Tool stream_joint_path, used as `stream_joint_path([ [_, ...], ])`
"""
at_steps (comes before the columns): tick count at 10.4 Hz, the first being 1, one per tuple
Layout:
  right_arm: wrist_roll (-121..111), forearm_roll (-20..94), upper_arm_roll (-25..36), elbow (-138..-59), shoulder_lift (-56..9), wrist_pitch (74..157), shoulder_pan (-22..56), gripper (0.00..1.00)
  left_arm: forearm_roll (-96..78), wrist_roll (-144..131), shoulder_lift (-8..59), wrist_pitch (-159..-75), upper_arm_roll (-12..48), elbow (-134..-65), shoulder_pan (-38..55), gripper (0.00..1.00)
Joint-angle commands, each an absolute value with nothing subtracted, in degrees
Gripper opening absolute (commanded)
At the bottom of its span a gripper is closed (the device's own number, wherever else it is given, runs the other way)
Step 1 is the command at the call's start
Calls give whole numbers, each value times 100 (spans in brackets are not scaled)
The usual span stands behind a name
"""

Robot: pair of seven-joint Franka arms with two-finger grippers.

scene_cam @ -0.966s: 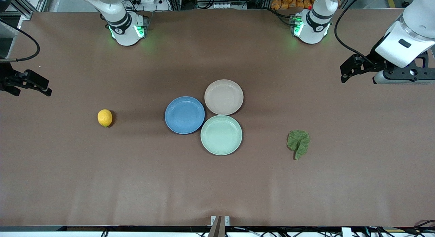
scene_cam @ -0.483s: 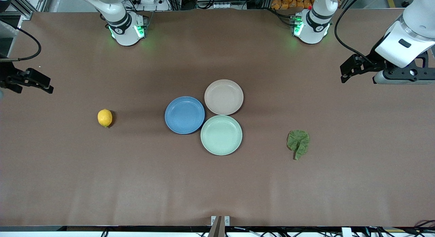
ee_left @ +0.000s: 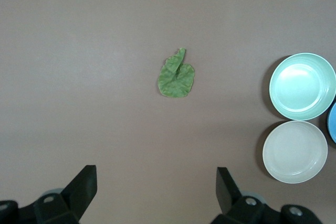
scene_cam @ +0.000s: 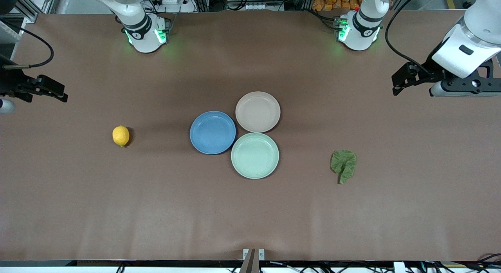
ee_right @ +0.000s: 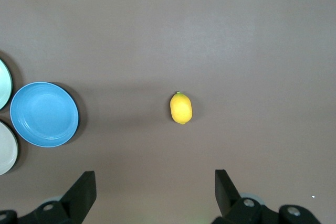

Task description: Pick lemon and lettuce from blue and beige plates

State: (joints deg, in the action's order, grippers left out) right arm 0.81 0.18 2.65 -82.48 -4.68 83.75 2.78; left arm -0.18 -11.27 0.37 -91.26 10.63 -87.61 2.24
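Observation:
The lemon lies on the bare table toward the right arm's end; it also shows in the right wrist view. The lettuce lies on the bare table toward the left arm's end, also in the left wrist view. The blue plate and beige plate sit empty mid-table, close to each other. My right gripper is open and empty, up over the right arm's end of the table. My left gripper is open and empty, up over the left arm's end of the table.
A mint-green plate, empty, sits against the blue and beige plates, nearer the front camera. The two arm bases stand along the table edge farthest from the front camera.
My right gripper has moved a little toward the table's middle and toward the bases. The left arm, lemon, lettuce and plates have not moved.

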Motion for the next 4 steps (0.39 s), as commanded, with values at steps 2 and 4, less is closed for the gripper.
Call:
stream_joint_path([
  [2, 193, -53, 272, -8297, -404, 8358, 316, 100, -123, -1002, 44, -9009, 1072, -8675, 193, 100],
  [4, 193, -70, 290, -8297, -404, 8376, 308, 100, -114, -1002, 44, -9009, 1063, -8675, 193, 100],
])
